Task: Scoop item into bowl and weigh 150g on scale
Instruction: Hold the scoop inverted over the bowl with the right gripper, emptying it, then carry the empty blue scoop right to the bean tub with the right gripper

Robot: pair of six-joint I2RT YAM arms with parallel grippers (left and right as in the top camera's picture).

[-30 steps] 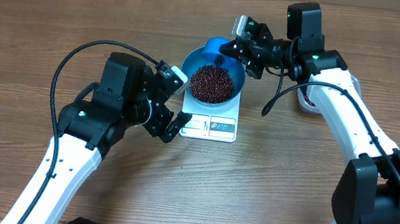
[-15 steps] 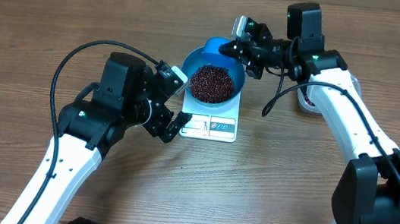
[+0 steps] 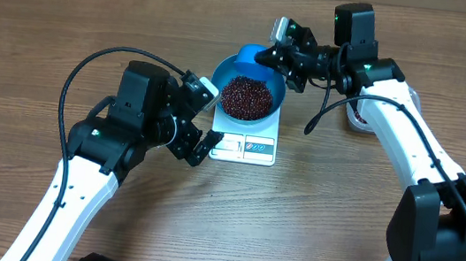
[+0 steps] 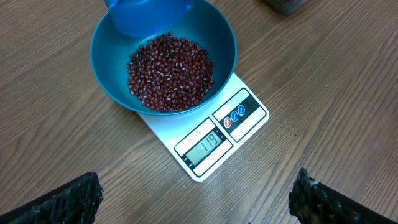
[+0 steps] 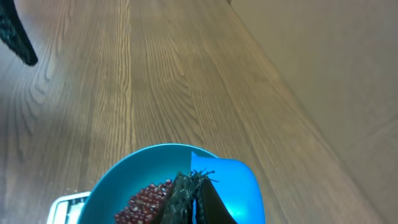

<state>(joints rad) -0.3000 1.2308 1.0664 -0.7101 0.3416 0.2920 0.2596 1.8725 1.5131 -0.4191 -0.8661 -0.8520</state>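
Black fingers of our left gripper (image 4: 199, 202) stand spread and empty. Just beyond them the scale (image 4: 165, 124) carries the bowl (image 4: 224, 43) of beans (image 4: 169, 71). Farther on, our right gripper (image 5: 193, 193) pinches the blue scoop (image 5: 233, 186) above the bowl's far rim. Tipping too much could overshoot the target, and a nudge could spill beans. The scoop's contents are hidden.

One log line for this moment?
left gripper open | right gripper shut on scoop over bowl | beans in bowl on scale
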